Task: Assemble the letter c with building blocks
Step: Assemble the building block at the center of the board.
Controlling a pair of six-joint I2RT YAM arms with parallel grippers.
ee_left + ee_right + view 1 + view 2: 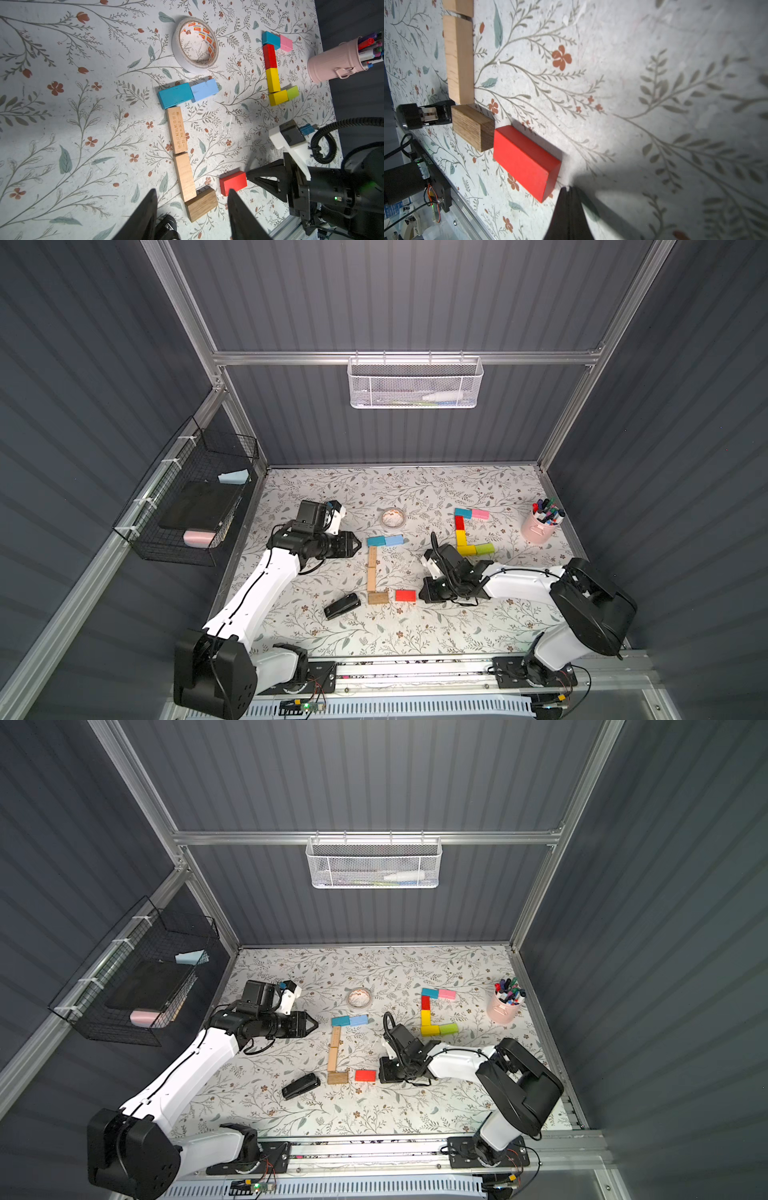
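closing the c's lower arm: the shut, empty right gripper (569, 189) must nudge the red block (525, 160) against the dark wooden block (471, 126); left gripper (355, 545) hovers part-open, empty.

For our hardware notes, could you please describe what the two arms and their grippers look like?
The left arm and right arm have white shells, black joints and black cables running alongside. The left gripper and right gripper are black with tapered, triangular fingers.
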